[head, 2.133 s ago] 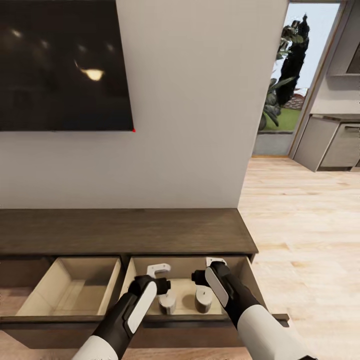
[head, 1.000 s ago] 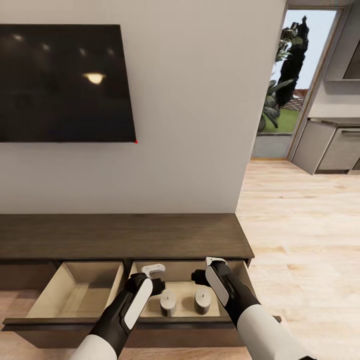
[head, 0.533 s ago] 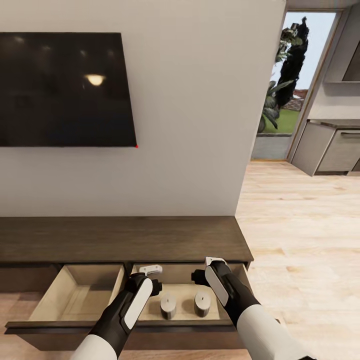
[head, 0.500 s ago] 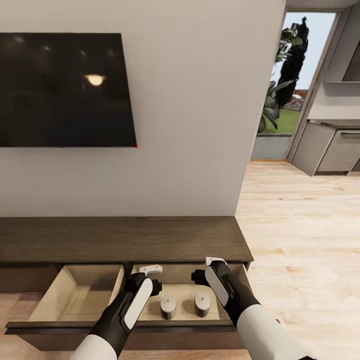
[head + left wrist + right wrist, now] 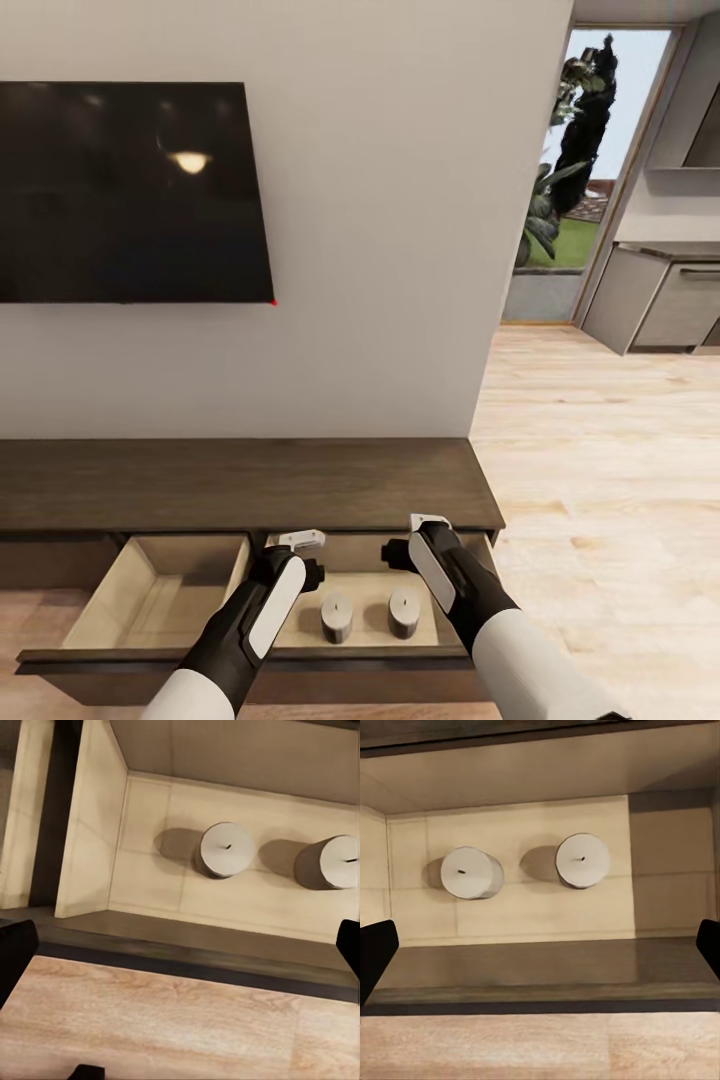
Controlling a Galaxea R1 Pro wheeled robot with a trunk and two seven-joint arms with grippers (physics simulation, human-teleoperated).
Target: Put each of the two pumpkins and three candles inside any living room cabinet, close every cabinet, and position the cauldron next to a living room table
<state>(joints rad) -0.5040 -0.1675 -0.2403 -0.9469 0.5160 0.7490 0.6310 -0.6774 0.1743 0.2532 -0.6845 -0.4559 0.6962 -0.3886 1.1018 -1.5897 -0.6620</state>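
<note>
Both grippers hang with fingers apart and nothing between them: the left gripper and the right gripper sit low centre in the head view, above the right-hand open drawer. On its pale floor stand 2 candles, upright, side by side, not touching. Compared with 2.1 s ago the whole head view has drawn back and the left gripper sits a little higher, so I judge these 2 candles delivered. The cabinet has 2 drawers open; the left drawer looks bare. The wrist views show finger tips only at the frame edges. The cabinet's left end is cut off.
</note>
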